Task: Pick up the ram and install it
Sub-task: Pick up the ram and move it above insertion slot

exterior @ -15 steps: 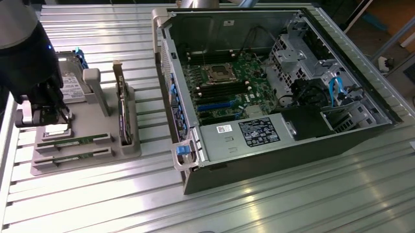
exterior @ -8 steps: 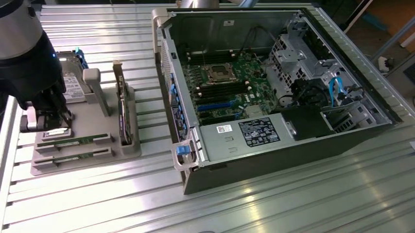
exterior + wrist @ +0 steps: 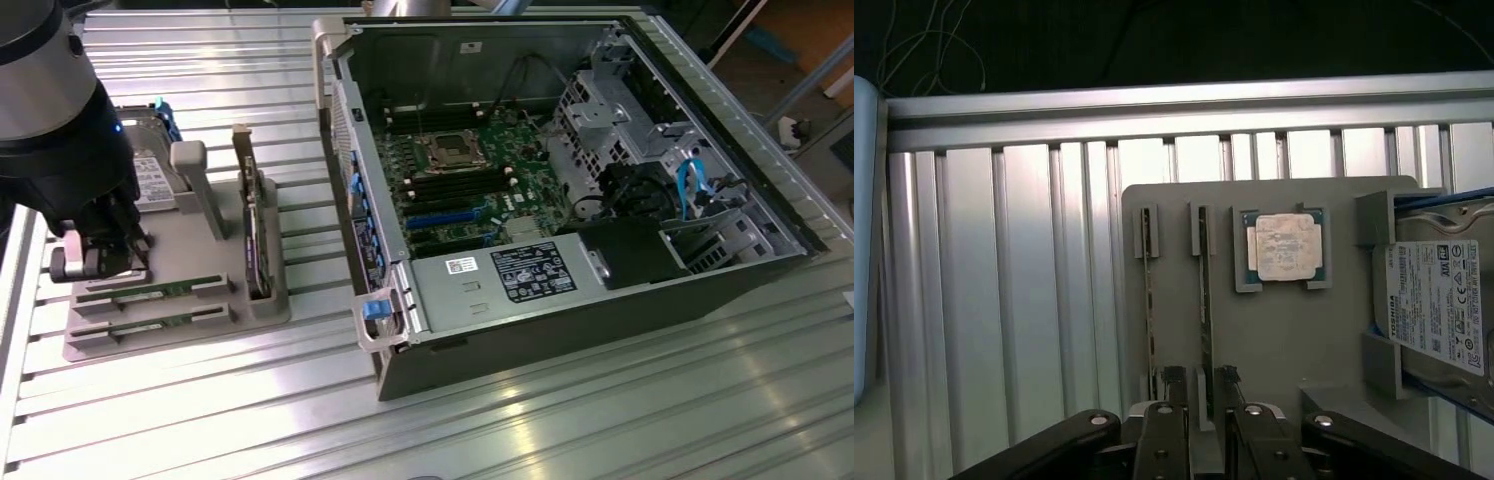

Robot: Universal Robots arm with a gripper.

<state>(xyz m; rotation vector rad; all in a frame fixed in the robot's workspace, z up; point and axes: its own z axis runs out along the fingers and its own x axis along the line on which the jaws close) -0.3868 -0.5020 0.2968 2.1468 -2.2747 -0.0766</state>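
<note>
The robot arm [image 3: 54, 120] comes down in the upper left of the exterior view, and its gripper [image 3: 104, 262] sits low over the left end of a grey holder tray [image 3: 160, 342] on the ribbed metal table [image 3: 601, 420]. Two green memory sticks lie on edge in parallel slots of that tray. The ram [image 3: 150, 289] is the one higher in the frame, seated in its slot directly under the gripper. Its twin stick [image 3: 150, 324] lies just below it, nearer the tray's front edge.

In the wrist view the gripper [image 3: 1204, 385] straddles one end of the ram [image 3: 1206, 300]. The jaws stand apart, one finger [image 3: 1174, 382] on each side of the thin board, with a sliver of grey tray showing between each finger and the stick, so nothing is clamped. The twin stick [image 3: 1151, 300] runs alongside, outside the fingers. A processor chip [image 3: 1284, 248] rests in a square recess of the tray [image 3: 1274, 340], on the far side of the ram from the twin, and a Toshiba hard drive [image 3: 1434, 300] lies beyond the chip.

In the exterior view a dark expansion card [image 3: 251, 215] stands upright at the tray's right edge. The open computer case [image 3: 561, 340] fills the centre and right of that frame, well apart from the gripper, its motherboard [image 3: 467, 190] exposed.
</note>
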